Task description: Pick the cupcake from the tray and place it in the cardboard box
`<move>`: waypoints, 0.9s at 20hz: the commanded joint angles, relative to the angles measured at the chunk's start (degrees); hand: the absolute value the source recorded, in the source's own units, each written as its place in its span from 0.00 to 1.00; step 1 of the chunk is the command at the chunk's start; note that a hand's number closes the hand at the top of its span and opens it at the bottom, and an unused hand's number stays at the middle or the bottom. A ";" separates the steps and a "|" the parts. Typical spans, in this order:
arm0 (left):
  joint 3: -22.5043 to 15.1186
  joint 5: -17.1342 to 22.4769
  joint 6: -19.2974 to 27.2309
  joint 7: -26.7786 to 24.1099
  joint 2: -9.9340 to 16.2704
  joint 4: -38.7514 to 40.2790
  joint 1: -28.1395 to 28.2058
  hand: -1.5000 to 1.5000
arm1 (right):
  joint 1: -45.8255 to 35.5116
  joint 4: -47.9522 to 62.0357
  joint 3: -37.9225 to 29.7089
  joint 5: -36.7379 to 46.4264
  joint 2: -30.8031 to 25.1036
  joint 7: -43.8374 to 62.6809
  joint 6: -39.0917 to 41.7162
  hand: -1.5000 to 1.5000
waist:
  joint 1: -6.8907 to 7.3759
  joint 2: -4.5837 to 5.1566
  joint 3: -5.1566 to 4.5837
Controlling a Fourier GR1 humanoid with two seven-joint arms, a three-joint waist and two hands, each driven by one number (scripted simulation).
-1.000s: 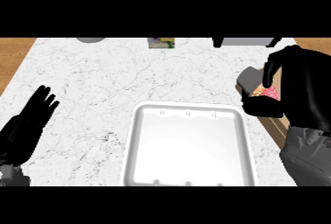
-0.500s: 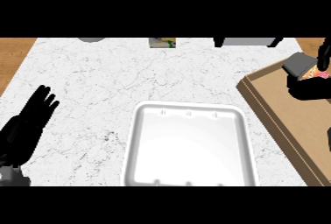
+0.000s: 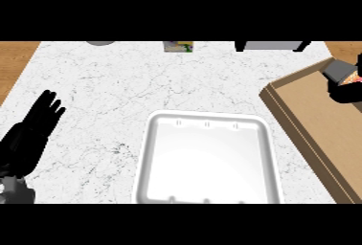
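We take the white tray point(image 3: 209, 160) as landmark; it sits on the marble counter point(image 3: 141, 81) with nothing visible in it. Right of the tray lies the cardboard box point(image 3: 318, 129), its near wall running diagonally just beside the tray's right rim. Over the box's far end, up and right of the tray, we see our right hand point(image 3: 345, 91) at the frame edge, fingers curled round the cupcake point(image 3: 351, 79), of which only the grey base and a pink-orange sliver show. The cupcake is thus above the box, off the tray. Left of the tray, well apart, our left hand point(image 3: 32, 131) rests with straight, released fingers pointing up.
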 commanded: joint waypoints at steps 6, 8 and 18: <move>-0.65 -1.95 -0.84 -3.91 -1.24 2.70 1.01 0.50 | 2.72 11.43 -3.48 -3.02 1.53 -9.35 -5.50 1.00 | -0.04 -0.04 -0.02; -0.81 0.14 -1.89 -1.81 -0.86 0.28 0.74 0.50 | 4.37 18.45 -5.20 -6.48 2.65 -11.82 -5.03 1.00 | 0.36 0.12 0.03; -0.80 -2.22 0.38 -2.66 -2.07 4.12 -1.97 0.50 | 7.75 21.97 -7.96 -9.98 4.48 -18.97 -9.78 0.00 | -0.40 -0.03 0.00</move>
